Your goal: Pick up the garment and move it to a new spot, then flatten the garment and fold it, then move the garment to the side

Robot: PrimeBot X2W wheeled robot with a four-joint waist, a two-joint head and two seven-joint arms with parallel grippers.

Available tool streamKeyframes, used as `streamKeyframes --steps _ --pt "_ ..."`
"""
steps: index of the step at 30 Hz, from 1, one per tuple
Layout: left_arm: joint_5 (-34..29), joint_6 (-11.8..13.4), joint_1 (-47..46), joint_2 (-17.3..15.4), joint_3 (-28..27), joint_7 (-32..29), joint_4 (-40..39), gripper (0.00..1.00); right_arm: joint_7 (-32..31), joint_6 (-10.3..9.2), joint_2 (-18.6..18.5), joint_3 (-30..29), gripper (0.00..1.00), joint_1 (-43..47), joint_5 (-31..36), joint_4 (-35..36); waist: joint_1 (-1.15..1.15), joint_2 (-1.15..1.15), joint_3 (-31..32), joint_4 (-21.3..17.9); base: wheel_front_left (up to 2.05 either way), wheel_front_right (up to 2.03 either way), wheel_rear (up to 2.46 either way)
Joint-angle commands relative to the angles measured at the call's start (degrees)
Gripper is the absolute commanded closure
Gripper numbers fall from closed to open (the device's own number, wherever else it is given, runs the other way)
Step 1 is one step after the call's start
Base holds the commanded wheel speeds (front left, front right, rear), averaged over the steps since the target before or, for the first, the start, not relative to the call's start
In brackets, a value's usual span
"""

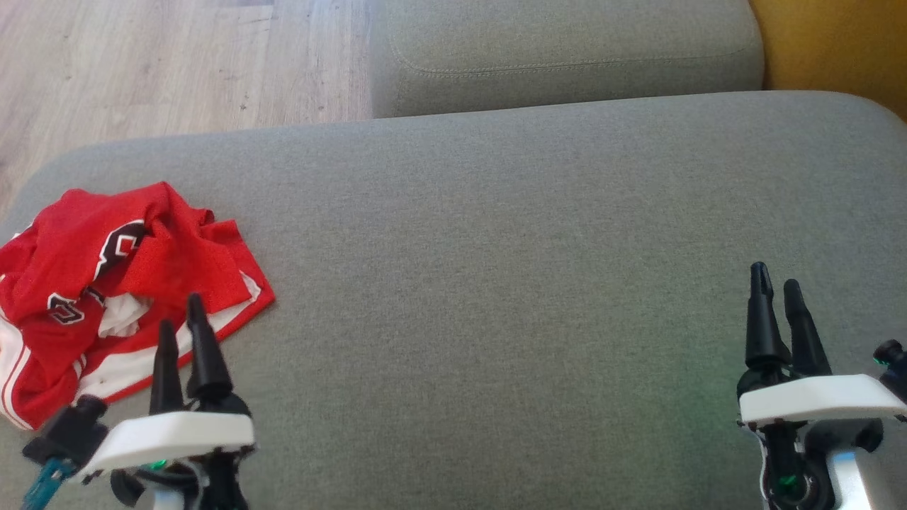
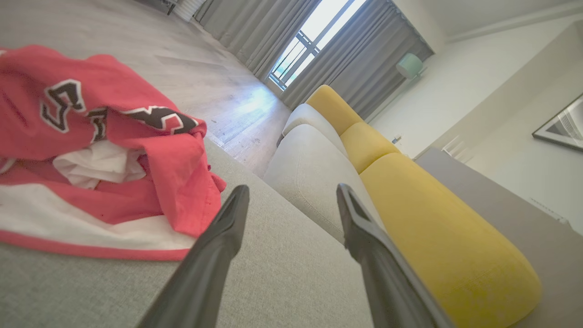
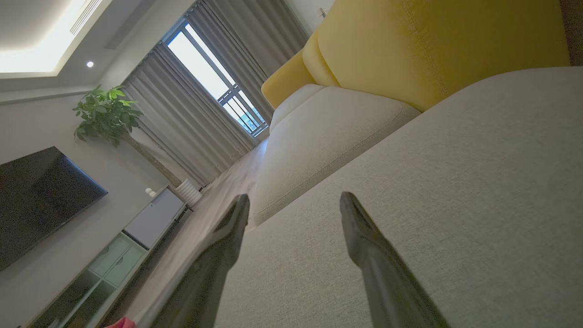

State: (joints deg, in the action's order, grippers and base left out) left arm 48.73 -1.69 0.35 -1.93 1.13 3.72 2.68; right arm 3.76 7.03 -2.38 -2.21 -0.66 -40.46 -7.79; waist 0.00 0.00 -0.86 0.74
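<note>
**Garment (image 1: 106,283) crumpled at frame left**

The red garment lies bunched on the grey cushion (image 1: 496,283). At lower left, the left gripper (image 1: 181,312) is spread and empty, seemingly just clear of the hem. At lower right, the right gripper (image 1: 775,276) gapes, holding nothing.

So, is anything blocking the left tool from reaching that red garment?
Nothing visible does. The open left tool hangs right beside the crumpled red garment, with just grey cushion beneath.
</note>
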Motion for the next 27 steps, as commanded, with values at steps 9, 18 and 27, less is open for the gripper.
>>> streamKeyframes --steps 9,18,27 --pt "-11.37 2.80 -2.72 -2.69 4.54 2.17 -4.22 0.00 2.16 0.26 -0.35 2.28 0.00 -2.23 10.25 3.52 0.00 0.00 -0.12 0.11 0.00 0.00 0.00" --pt "-17.86 6.62 -3.44 -5.39 9.30 3.53 -4.72 0.00 3.52 0.29 -0.37 3.59 0.00 -2.14 18.75 4.41 0.00 0.00 -0.19 0.04 0.00 0.00 0.00" --pt "-25.11 10.55 -4.48 -9.19 15.84 5.06 -3.76 0.00 5.04 0.33 -0.39 2.98 0.00 -1.91 27.74 4.26 0.00 0.00 -0.24 -0.26 0.00 0.00 0.00"
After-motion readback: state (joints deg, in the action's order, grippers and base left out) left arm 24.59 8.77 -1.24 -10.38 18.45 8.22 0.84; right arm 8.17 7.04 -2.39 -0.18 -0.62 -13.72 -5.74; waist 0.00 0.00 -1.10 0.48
